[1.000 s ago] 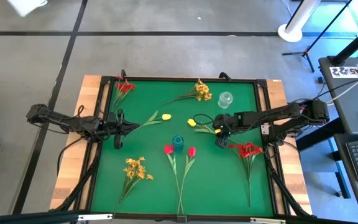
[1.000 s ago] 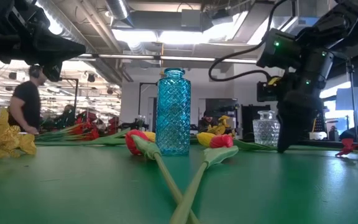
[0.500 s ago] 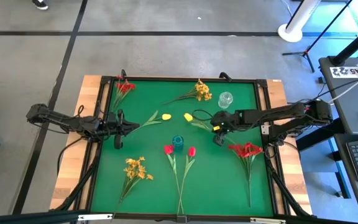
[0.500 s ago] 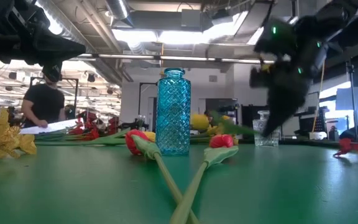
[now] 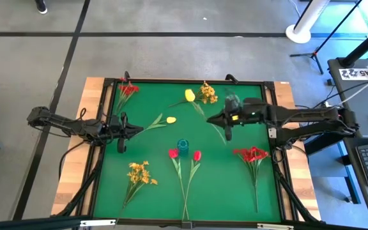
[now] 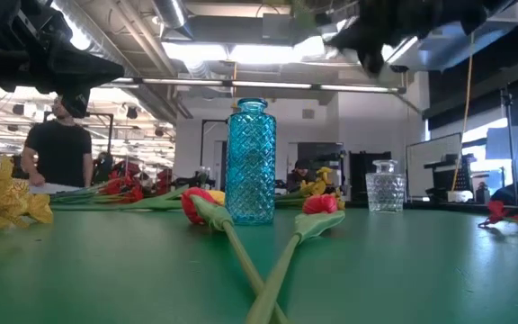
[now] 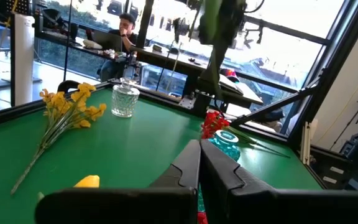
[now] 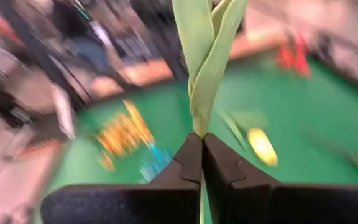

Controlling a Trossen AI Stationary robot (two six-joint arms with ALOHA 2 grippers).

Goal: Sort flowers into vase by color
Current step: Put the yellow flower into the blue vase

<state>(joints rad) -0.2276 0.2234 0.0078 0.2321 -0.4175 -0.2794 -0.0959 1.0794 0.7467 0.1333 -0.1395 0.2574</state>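
Observation:
My right gripper (image 5: 226,120) is raised over the table's far right part, near the clear glass vase (image 5: 232,100), and is shut on a yellow tulip (image 5: 189,95). In the low view only its dark underside shows at the top edge. The blue vase (image 5: 183,147) stands upright at mid-table. My left gripper (image 5: 130,130) waits at the left, shut and holding nothing, its fingertips (image 7: 199,167) together. Lying flat on the mat are another yellow tulip (image 5: 170,119), two red tulips (image 5: 173,153), red sprays (image 5: 128,89) and yellow-orange clusters (image 5: 139,172). My right gripper pinches the yellow tulip between its two fingers at the leafy part of the stem (image 8: 199,127), well below the bloom. The tulip is lifted clear of the table. Its head points toward the far left and the stem's lower end (image 5: 226,137) sticks out the other side.
A second red spray (image 5: 253,153) lies near the right edge, and a second yellow-orange cluster (image 5: 206,93) lies by the far edge next to the clear vase (image 6: 385,186). The green mat has a raised dark frame (image 5: 190,80). People are working in the room beyond the table.
My right gripper has risen from the table with the yellow tulip, leaving the low view through its top. It moved a little toward the far edge. The tulip went from lying on the mat to lifted clear, and its head swung toward the far edge.

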